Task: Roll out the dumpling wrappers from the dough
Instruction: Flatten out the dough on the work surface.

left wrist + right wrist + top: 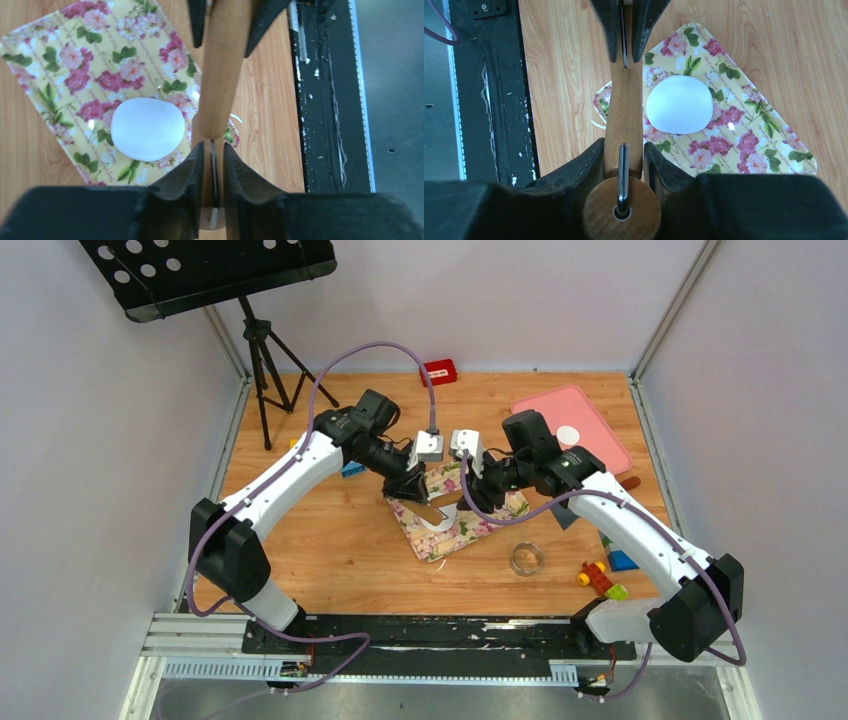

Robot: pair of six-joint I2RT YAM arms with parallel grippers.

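Dough (680,104) sits as a thick, smooth white round on the floral tray (754,125) at the middle of the surface (564,75), not yet rolled thin. The rolling pin (623,100) runs left to right between the arms. The left pincer (214,152) is closed on its left handle and the right pincer (623,147) on its right handle. The dough lies just beside the pin on its far side, apart from it, so the pin probably needs a short shift away from the black rail (494,100), then down
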